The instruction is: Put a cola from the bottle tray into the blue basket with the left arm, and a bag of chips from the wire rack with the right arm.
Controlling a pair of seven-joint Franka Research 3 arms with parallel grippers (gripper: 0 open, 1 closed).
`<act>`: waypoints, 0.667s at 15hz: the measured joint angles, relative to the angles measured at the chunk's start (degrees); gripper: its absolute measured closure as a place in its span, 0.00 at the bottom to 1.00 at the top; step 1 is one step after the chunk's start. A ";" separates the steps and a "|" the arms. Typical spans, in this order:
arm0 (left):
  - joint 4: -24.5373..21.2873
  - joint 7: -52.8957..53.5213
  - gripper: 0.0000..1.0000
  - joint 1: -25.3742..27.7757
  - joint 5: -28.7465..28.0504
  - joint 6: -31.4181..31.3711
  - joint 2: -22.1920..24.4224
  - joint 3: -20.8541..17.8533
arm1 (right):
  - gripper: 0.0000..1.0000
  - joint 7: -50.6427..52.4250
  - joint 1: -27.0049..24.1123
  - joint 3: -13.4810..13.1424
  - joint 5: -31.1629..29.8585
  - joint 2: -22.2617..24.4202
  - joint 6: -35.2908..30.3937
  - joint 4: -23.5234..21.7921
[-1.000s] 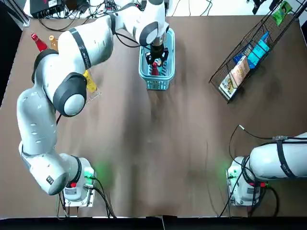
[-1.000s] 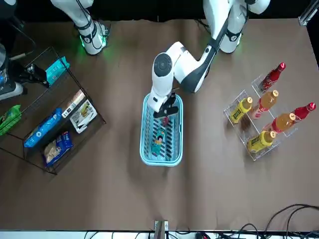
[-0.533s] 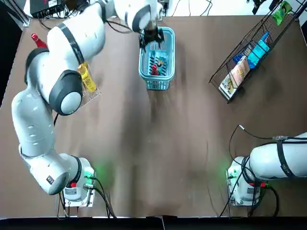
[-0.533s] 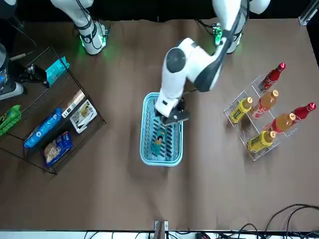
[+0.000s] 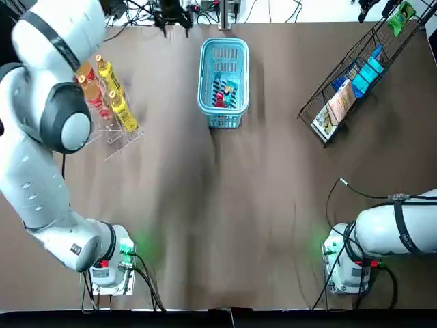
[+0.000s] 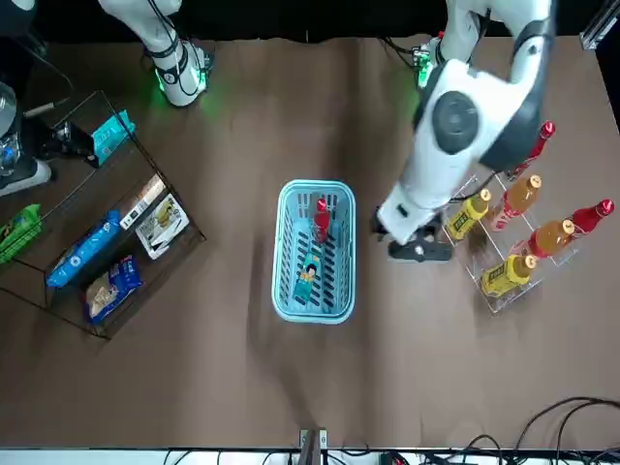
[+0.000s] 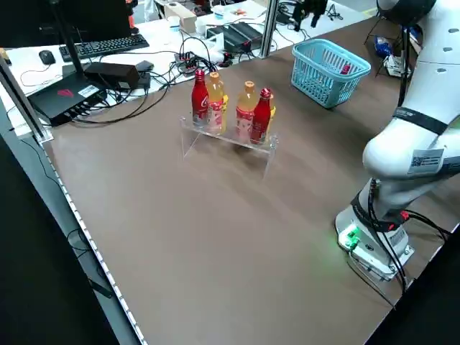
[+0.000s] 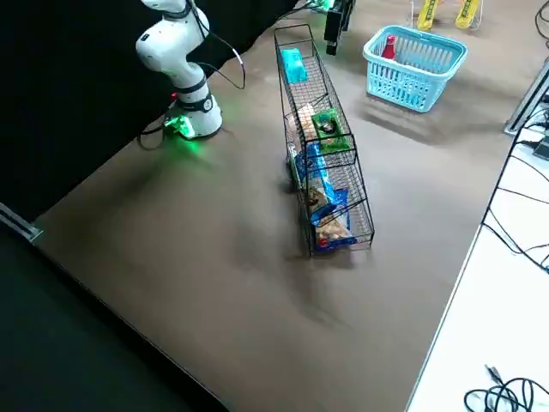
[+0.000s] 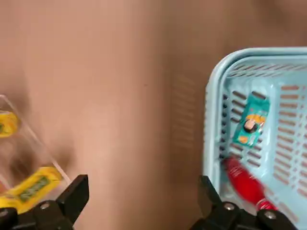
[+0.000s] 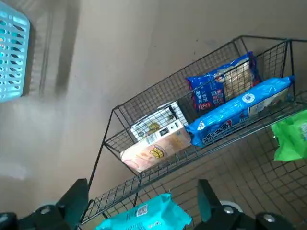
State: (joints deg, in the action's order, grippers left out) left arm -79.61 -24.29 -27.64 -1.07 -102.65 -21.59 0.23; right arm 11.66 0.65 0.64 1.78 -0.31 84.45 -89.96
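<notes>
Left fingers (image 9: pixel 76 194): spread apart and empty over bare table (image 9: pixel 120 96), between blue basket (image 9: pixel 211 120) and bottle tray (image 5: pixel 121 140). I read that as my share being done, since the cola (image 9: pixel 242 182) lies on its side inside the basket, beside what looks like a small teal packet (image 9: pixel 250 125). Right fingers (image 10: pixel 74 199): apart, holding nothing, held high and back from the wire rack (image 10: pixel 115 111), presumably to pick out a bag of chips (image 10: pixel 220 91).
</notes>
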 joint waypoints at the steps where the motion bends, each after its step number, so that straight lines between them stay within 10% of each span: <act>1: 0.00 3.11 0.00 1.24 0.00 1.91 1.23 -0.03 | 0.00 0.00 0.01 0.00 0.00 0.00 -0.52 0.00; 10: -0.40 14.14 0.00 7.59 -0.03 17.49 15.48 0.11 | 0.00 0.00 0.05 0.11 0.03 0.00 -0.49 0.03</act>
State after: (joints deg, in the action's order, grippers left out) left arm -80.01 -10.15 -20.05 -1.09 -85.15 -6.11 0.34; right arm 11.66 0.70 0.75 1.82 -0.31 83.96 -89.93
